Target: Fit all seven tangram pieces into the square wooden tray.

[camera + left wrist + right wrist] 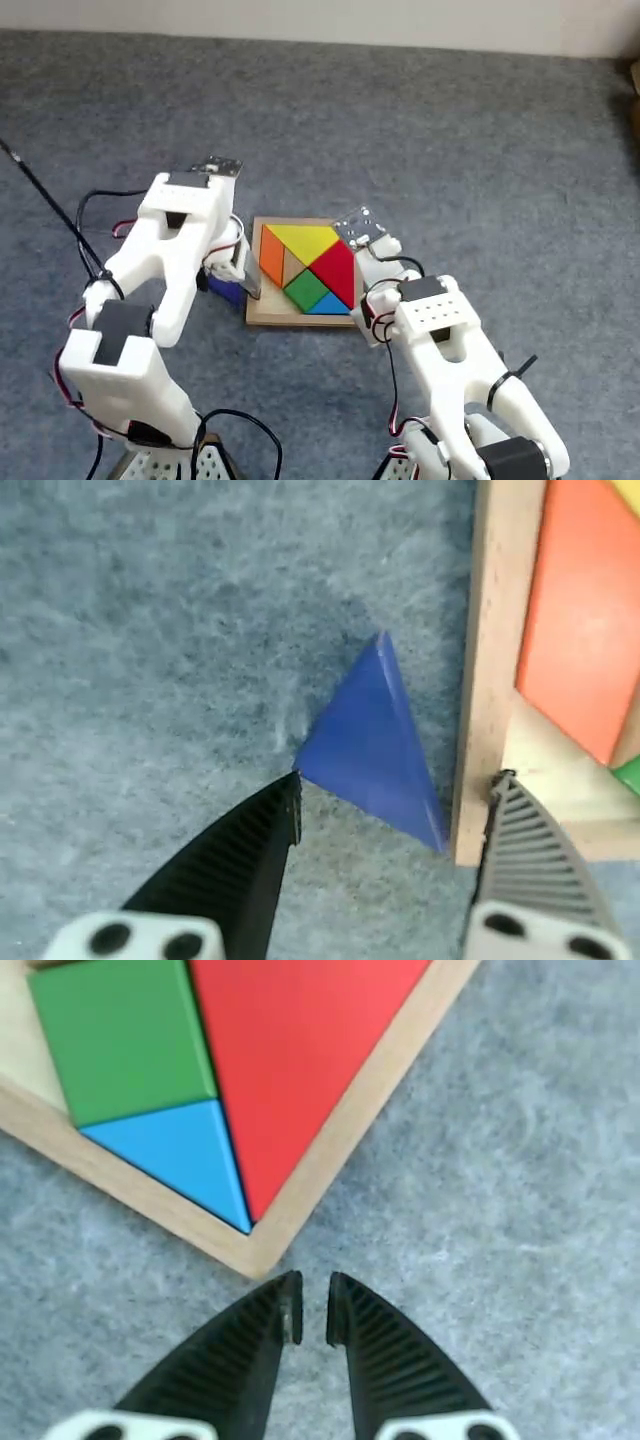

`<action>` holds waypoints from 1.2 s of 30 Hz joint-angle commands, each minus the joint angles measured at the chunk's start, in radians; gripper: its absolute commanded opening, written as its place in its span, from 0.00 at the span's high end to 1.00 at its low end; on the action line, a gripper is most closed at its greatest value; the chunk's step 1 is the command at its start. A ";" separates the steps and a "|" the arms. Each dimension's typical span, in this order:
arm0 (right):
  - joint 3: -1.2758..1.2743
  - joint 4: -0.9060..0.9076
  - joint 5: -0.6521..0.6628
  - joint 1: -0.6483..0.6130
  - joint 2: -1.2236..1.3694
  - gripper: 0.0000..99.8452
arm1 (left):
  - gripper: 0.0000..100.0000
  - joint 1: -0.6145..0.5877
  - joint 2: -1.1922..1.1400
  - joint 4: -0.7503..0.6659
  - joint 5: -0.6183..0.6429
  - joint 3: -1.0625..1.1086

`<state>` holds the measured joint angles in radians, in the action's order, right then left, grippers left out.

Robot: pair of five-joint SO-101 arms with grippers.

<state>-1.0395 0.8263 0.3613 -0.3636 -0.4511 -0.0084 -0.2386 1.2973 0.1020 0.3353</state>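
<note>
Well, on the left the left arm [165, 255] is bent forward and down, its wrist low beside the tray's left edge. Its left gripper [395, 805] is spread wide. One black finger [262, 832] touches a corner of the dark blue triangle [370, 745], while the other hangs over the tray's rim, so nothing is gripped. That triangle lies flat on the grey carpet [450, 130], just outside the square wooden tray [300, 320].

Inside the tray I count five bright pieces, one of each: orange [270, 258], yellow [305, 242], green [305, 290], red [338, 270] and light blue [328, 305]. There is also a brownish triangle [292, 265] among them, and I cannot tell whether it is a piece or bare wood.

On the right, the right arm [440, 330] reaches in toward the tray's near right corner. The right gripper [310, 1310] points down at the carpet just off that corner, pinched almost closed and empty.
</note>
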 commanded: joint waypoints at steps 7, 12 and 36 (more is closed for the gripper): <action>0.002 -0.012 -0.009 0.013 -0.042 0.95 | 0.76 -0.096 0.044 -0.058 0.054 0.039; 0.002 -0.012 -0.009 0.013 -0.042 0.95 | 0.77 -0.111 0.044 -0.058 0.052 0.031; 0.002 -0.012 -0.009 0.013 -0.042 0.95 | 0.82 0.147 0.058 -0.006 -0.015 0.005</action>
<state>-1.0395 0.8263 0.3613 -0.3636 -0.4511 0.0729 -0.2171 1.2620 0.0913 0.3705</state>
